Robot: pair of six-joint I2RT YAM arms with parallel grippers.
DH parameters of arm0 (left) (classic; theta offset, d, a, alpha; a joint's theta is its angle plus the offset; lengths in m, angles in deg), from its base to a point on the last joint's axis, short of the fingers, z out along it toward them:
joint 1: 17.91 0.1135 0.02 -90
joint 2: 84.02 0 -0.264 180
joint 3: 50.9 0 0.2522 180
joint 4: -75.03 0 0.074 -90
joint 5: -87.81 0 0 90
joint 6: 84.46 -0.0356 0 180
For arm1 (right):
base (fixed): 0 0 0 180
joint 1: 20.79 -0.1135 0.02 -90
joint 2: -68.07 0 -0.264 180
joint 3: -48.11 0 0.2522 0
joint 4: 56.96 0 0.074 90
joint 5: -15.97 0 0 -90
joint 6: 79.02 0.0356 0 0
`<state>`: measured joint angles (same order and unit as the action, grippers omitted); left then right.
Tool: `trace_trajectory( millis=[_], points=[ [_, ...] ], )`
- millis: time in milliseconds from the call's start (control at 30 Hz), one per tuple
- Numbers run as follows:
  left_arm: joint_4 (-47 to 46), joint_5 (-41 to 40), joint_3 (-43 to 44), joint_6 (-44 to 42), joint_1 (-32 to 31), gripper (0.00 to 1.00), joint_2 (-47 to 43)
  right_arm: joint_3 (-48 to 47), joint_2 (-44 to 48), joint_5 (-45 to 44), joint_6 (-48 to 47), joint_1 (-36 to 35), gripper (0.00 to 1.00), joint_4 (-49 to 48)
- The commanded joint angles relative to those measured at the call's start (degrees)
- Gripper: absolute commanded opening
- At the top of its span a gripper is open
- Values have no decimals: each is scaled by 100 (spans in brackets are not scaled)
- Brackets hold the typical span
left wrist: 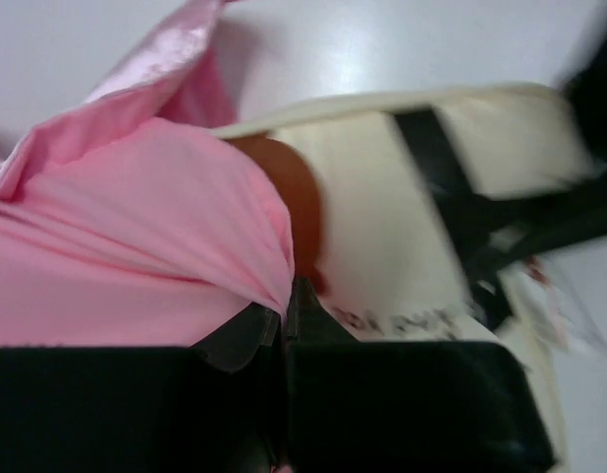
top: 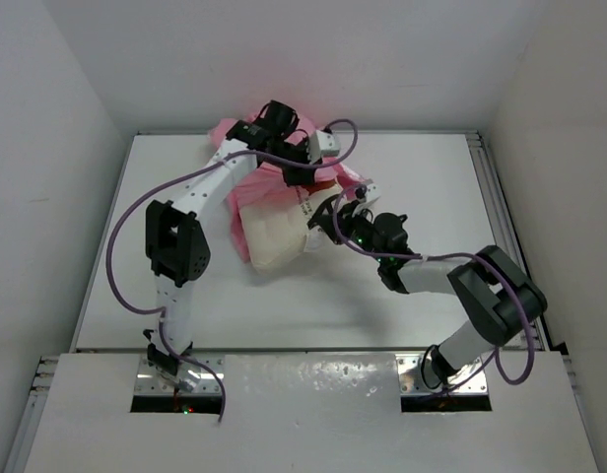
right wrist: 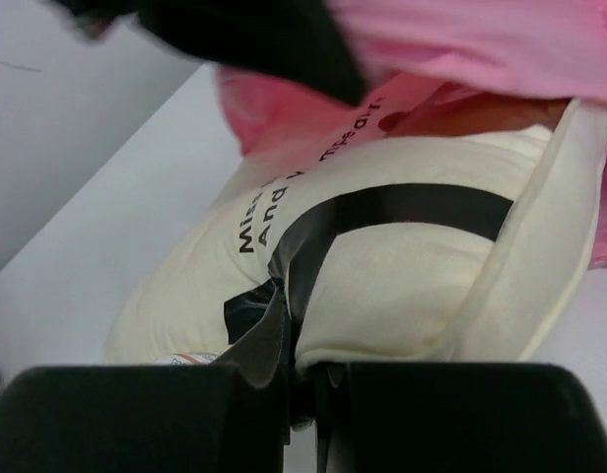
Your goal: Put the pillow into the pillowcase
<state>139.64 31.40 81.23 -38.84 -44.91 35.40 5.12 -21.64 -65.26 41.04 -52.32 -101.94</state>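
pillow (top: 281,239): is laid on the table (top: 422,197), far part is covered by pillowcase (left wrist: 136,227), near part is left bare | left gripper (left wrist: 286,313): is clenched on pillowcase hem, beside the pillow's brown patch (left wrist: 302,202) | right gripper (right wrist: 292,320): is clamped on the pillow at its dark strap (right wrist: 402,205)

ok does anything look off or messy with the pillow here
The pillowcase is bunched and crumpled over only the far end of the pillow, whose cream near end lies bare, at a slant on the table. The left hand pinches the case's edge; the right hand pinches the pillow's dark strap.
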Motion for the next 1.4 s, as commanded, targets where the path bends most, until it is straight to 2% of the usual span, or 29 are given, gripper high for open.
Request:
trace_trajectory(
  millis=[0, 33, 200, 233, 267, 300, 333, 367, 400, 433, 467, 500, 567, 600, 767, 800, 867, 900, 933, 967, 1000, 1067, 1100, 1133, 1167, 1233, 1267, 1300, 1367],
  points=[
    [2224, 2274, 371, -1790, -533, 0, -805, -442, -406, -1085, -1, 50, 0, -876],
    [2471, 2449, 328, -1976, -543, 0, -919, -565, -494, -1271, 113, 33, 0, -876],
    [2325, 2407, -355, -1882, -325, 0, -1227, -864, -933, -2633, 639, 24, 0, -561],
    [2115, 2364, -541, -1681, -236, 0, -1262, -908, -960, -2540, 702, 50, 0, -464],
    [1382, 2233, -717, -896, -148, 0, -1306, -943, -969, -2391, 729, 68, 0, -324],
    [940, 2014, -892, -418, 1, 4, -1333, -979, -900, -2189, 738, 59, 0, -183],
    [518, 1394, -1207, 21, 89, 26, -1377, -1022, -838, -1935, 712, 59, 5, 79],
    [-165, 1066, -1359, 548, 186, 35, -1394, -1014, -768, -1306, 703, 33, 18, 213],
    [-468, 410, -1630, 736, 343, 52, -1421, -971, -602, -995, 633, 33, 36, 458],
    [-888, 90, -1720, 1095, 441, 58, -1412, -944, -504, -444, 571, 59, 72, 590],
    [-1075, -218, -1799, 1246, 659, 65, -1430, -883, -269, -290, 414, 68, 91, 992],
    [-1129, -255, -1808, 1396, 783, 67, -1456, -882, -127, -167, 291, 68, 99, 1283],
    [-1270, -265, -1896, 1853, 1160, 80, -1587, -978, 146, 122, 10, 138, 99, 2368],
    [-1358, -404, -2053, 1976, 1249, 97, -1788, -1179, 382, 159, -340, 182, 99, 2794],
    [-964, -1063, -2448, 1978, 1671, 100, -2325, -2293, 517, 308, -1370, 559, 99, 4885],
    [-893, -1117, -2537, 1908, 1689, 100, -2405, -2524, 446, 379, -1398, 647, 94, 5098],
    [-656, -1205, -2669, 1574, 1707, 100, -2519, -2972, 61, 607, -1363, 911, 81, 5450],
    [-516, -1327, -2713, 1451, 1681, 100, -2641, -3400, -80, 895, -1276, 999, 61, 5722],
    [-175, -1389, -2714, 1110, 1655, 98, -2704, -3570, -238, 1020, -1214, 1156, 47, 5777],
    [11, -1424, -2696, 802, 1541, 91, -2783, -3728, -509, 1090, -1118, 1245, 32, 5786],
    [430, -1573, -2713, 504, 1410, 62, -2957, -4017, -634, 1091, -838, 1376, 17, 5673],
    [680, -1923, -3193, -437, 1007, 15, -3456, -4648, -1150, 1109, -381, 1517, 18, 5549],
    [698, -2100, -3493, -657, 848, 11, -3660, -4940, -1354, 1091, -257, 1579, 22, 5558],
    [550, -2275, -3896, -1077, 663, 11, -3897, -5213, -1573, 995, -142, 1641, 33, 5575],
    [436, -2390, -4283, -1342, 322, 12, -4117, -5520, -1802, 899, -37, 1650, 37, 5584],
    [-239, -2593, -5609, -1870, 12, 33, -4881, -6198, -2435, 636, 244, 1650, 44, 5427],
    [-590, -2646, -6362, -1977, -198, 44, -5093, -6356, -2620, 304, 376, 1650, 55, 5313],
    [-1342, -2699, -6674, -2091, -287, 60, -5443, -6610, -2978, 170, 752, 1667, 60, 5042],
    [-1962, -2752, -7289, -2364, -436, 69, -5517, -6953, -3341, -102, 1314, 1685, 68, 4681]
  ],
)
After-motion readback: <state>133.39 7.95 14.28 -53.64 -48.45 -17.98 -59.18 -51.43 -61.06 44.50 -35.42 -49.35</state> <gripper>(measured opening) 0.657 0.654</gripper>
